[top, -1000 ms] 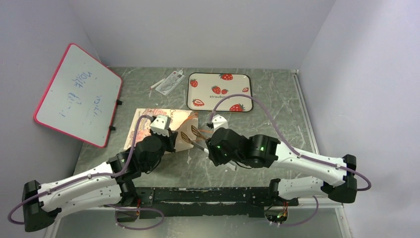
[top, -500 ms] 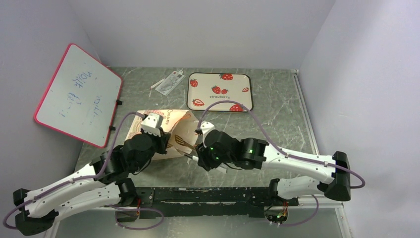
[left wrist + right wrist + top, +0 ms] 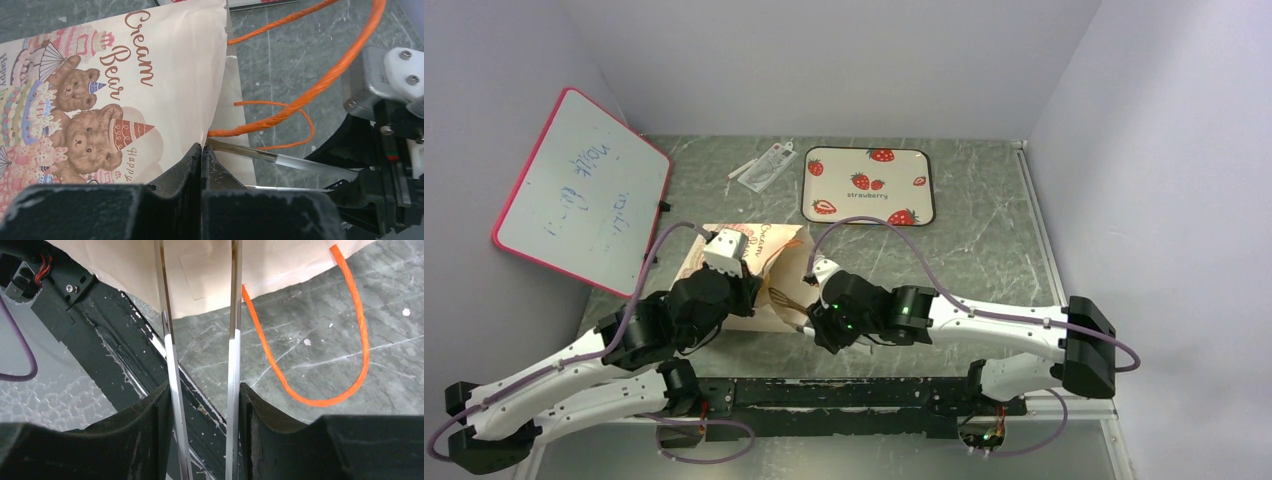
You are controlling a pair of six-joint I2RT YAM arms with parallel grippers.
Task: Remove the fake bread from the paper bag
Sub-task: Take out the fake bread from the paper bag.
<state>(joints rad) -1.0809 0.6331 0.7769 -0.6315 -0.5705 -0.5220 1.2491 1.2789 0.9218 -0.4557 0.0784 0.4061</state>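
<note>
The paper bag (image 3: pixel 764 240) lies on the table, printed with bears and "Cream Bear" (image 3: pixel 125 85), its mouth toward the right. My left gripper (image 3: pixel 201 147) is shut on the edge of the bag's mouth. It shows in the top view (image 3: pixel 742 285) too. My right gripper (image 3: pixel 202 390) holds metal tongs (image 3: pixel 167 340), whose two arms reach into the bag's mouth. The tongs also show in the left wrist view (image 3: pixel 260 155). One orange handle lies loose on the table, the other arches up from the bag's lifted edge. The fake bread is hidden.
A strawberry-print tray (image 3: pixel 894 175) sits at the back centre. A clear plastic packet (image 3: pixel 764 165) lies left of it. A red-framed whiteboard (image 3: pixel 579 190) leans at the left wall. A black rail (image 3: pixel 824 390) runs along the near edge.
My right gripper has moved left and nearer with the tongs, toward the bag's mouth. My left gripper has shifted slightly left and nearer with the bag's edge.
</note>
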